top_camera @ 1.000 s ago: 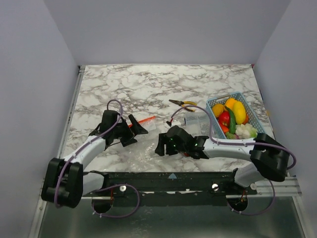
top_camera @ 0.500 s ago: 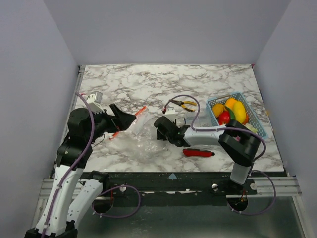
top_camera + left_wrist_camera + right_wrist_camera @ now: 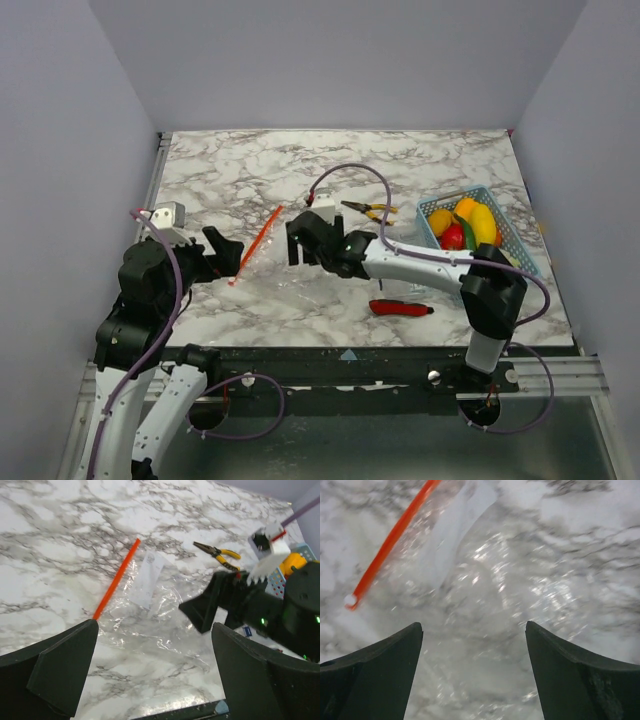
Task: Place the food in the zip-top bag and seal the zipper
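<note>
I have the right gripper wide open and empty over the flat zip-top bag beside its zipper, the left gripper equally open just off that edge, likely to part its mouth while the food sits in the basket.

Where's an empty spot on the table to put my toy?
Bare: the back of the table, behind the zipper and pliers, wall to wall. Crowded: the middle and front, with the bag, left pincer, right pincer and knife, and the right side by the basket.
</note>
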Robot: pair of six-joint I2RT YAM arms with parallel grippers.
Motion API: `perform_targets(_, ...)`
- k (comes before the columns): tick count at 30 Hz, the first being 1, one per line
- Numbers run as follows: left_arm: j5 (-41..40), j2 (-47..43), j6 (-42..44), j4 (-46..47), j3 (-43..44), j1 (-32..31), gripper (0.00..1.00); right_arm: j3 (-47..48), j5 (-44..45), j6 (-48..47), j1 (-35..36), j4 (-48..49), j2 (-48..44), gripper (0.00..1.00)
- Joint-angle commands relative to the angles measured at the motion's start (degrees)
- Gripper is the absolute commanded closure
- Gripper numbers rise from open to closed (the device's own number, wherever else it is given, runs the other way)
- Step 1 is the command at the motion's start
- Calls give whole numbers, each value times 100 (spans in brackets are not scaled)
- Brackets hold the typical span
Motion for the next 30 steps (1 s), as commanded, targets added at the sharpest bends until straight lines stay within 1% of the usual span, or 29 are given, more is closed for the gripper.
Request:
perform_targets(1,-905,-274,487,73,-115,16,1,-295,-767,768,876,84,-79,14)
perform_targets(3,-963,-264,629,135,-197,16,1,-529,-924,544,1115,595,-46,20)
perform_targets(6,-1012,-293,776,164,-308,9,2,-799,-885,627,1223,613,35,32)
perform_targets(11,-1049,-674,857,397,-693,-19,1,-1890,-57,593,1221,692,-134,54)
perform_targets(12,-1045,-745,866,438,-767,-34,1,-2087,18,527,1221,706,-216,58)
perform_targets(13,-1061,-799,875,481,-843,-51,1,-2340,-11,393,1223,791,-337,58)
perform_targets(16,-1136,-888,895,573,-931,-106,1,-2845,-164,-17,1221,862,-830,58)
perform_targets(17,-1143,-901,899,615,-935,-114,2,-2955,-359,-141,1221,975,-1033,56)
perform_targets(19,-1108,-912,911,705,-991,-116,1,-3021,-647,-313,1225,1226,-1390,49)
perform_targets(20,-1109,-902,912,701,-989,-116,1,-2918,-748,-346,1223,1269,-1478,48)
perform_targets(22,-1198,-905,906,656,-967,-116,2,-2550,-866,-95,1221,1191,-1467,48)
perform_targets(24,-1328,-969,882,627,-960,-116,1,-2115,-768,322,1226,1009,-1315,38)
perform_targets(26,-1549,-1076,849,578,-943,-116,1,-1715,-455,805,1221,832,-1088,24)
perform_targets(28,-1847,-1229,773,522,-928,-116,1,-1240,73,1351,1221,544,-736,18)
perform_targets(30,-2142,-1386,699,493,-943,-116,1,-442,492,1832,1225,-4,-194,15)
